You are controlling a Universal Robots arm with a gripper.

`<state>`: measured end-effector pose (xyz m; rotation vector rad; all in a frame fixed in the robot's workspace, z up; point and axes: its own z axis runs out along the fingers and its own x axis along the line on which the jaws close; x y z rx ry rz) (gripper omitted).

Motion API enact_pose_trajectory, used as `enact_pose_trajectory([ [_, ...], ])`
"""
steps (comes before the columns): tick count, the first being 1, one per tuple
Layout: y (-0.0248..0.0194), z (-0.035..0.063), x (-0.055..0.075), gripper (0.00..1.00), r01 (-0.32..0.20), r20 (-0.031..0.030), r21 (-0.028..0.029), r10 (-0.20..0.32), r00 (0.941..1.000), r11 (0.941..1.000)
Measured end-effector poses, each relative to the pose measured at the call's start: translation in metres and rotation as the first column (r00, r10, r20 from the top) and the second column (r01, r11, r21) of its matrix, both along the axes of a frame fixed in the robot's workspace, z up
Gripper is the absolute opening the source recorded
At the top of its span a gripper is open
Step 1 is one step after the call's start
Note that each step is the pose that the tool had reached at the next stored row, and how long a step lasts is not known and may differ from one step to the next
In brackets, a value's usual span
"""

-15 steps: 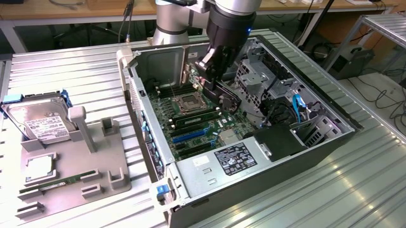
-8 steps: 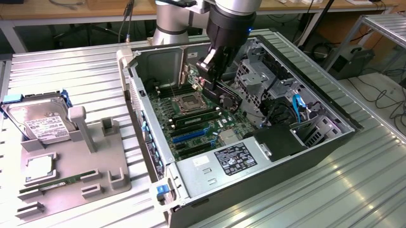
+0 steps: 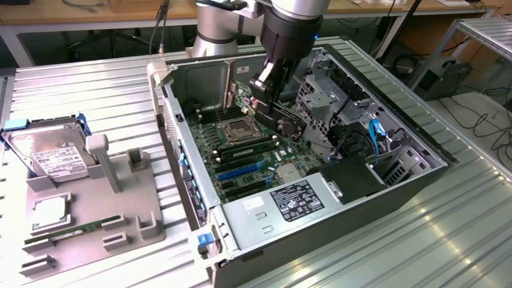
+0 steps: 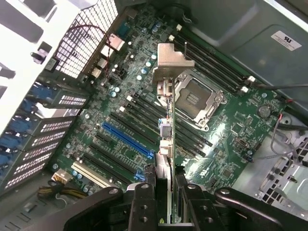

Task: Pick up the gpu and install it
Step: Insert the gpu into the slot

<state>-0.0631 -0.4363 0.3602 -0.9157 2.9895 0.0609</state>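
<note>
Exterior view: inside the open computer case (image 3: 344,192), the gripper (image 3: 265,90) pinches the gpu (image 3: 286,123) at a tilt over the motherboard (image 3: 240,153), and the gripper hides part of the card's middle.

Wrist view: the gripper (image 4: 166,207) clamps the gpu (image 4: 166,132), seen edge-on with its fan hidden. The silver bracket (image 4: 172,60) is at the far end, beside the CPU socket (image 4: 195,98).

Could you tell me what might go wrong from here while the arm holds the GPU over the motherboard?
The gpu, clamped in the gripper, seems to hang nearer the CPU socket than the blue expansion slot; lowered off line, its edge could strike the socket or the black slots between. The fingers hold the card near the middle of its edge, so it may tilt or slip when pressed.
</note>
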Motion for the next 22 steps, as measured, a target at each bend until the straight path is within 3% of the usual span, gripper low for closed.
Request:
enact_pose_trajectory([
  [10,0.0000,0.0000,0.0000,0.26,-0.071,0.0000,-0.0001,0.071,0.9975,0.9975],
  [22,0.0000,0.0000,0.0001,0.26,-0.159,0.0000,0.0000,0.159,0.9873,0.9873],
])
